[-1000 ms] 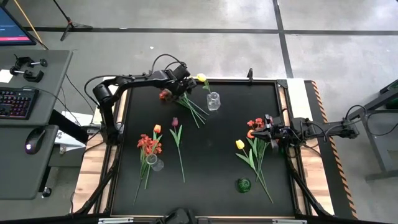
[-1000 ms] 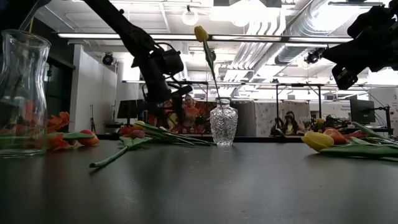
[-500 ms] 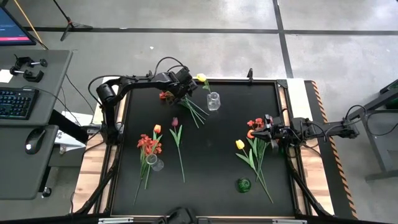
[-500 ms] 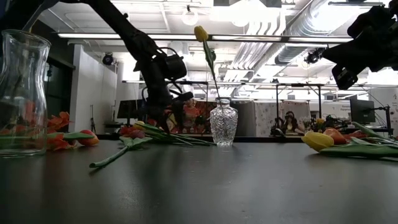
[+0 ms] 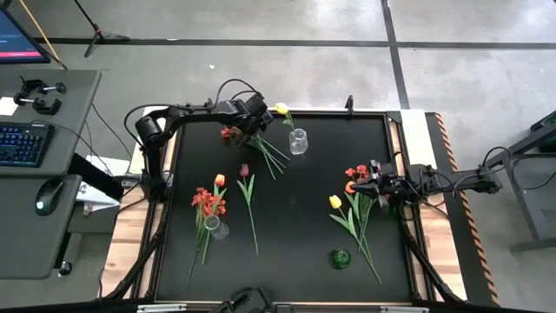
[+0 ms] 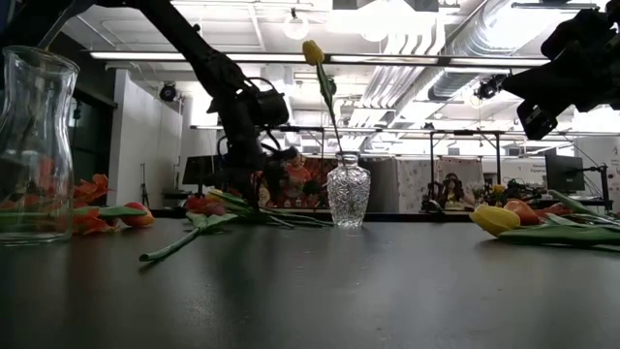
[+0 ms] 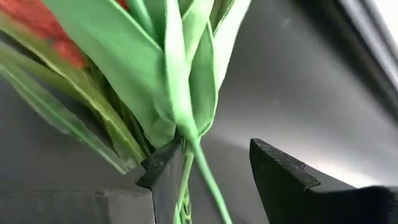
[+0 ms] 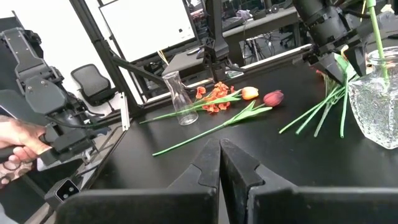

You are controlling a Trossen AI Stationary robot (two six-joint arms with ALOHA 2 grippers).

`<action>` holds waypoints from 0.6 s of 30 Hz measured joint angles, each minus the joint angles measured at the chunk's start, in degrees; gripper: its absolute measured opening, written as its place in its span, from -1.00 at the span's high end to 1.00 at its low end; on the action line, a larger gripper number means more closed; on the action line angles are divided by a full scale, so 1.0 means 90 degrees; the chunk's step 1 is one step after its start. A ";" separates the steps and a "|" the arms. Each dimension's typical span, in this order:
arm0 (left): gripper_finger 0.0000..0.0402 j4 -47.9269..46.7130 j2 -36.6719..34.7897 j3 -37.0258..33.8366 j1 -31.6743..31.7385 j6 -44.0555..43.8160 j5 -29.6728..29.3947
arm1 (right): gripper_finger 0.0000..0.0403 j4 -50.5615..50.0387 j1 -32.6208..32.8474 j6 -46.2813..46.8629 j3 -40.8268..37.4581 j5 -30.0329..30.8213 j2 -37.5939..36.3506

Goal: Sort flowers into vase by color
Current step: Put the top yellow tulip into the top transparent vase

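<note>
**A:** Since a second ago I've brought the left gripper point(image 5: 253, 130) lower and a little toward the far edge of the table point(image 5: 295, 235), down onto the bunch of red tulips point(image 5: 231, 133). The right arm hasn't moved.

**B:** Is the left one holding anything?

**A:** Its fingers stand apart, one on each side of the green stems. In the left wrist view a thin stem point(image 7: 208, 180) runs through the gap, with the leaves point(image 7: 180, 68) just ahead. I can't say they're clamped on it.

**B:** And the right gripper?

**A:** The right gripper point(image 5: 377, 185) hangs at the table's right side, above the red and yellow flowers point(image 5: 352, 204) lying there, fingers pressed together on nothing.

**B:** Where are the rest?

**A:** One yellow tulip point(image 5: 281, 109) stands in the cut-glass vase point(image 5: 298, 142) near the far edge, just beside the left gripper. An orange-red bunch point(image 5: 207, 202) sits at the clear vase point(image 5: 217, 229) on the left. A maroon tulip point(image 5: 245, 171) lies between them, and a small green vase point(image 5: 340, 257) stands near the front.
</note>
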 joint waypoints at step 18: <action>0.72 0.0285 0.0198 0.0000 -0.0151 -0.0141 -0.0095 | 1.00 0.0000 0.0001 0.0001 0.0002 0.0000 0.0002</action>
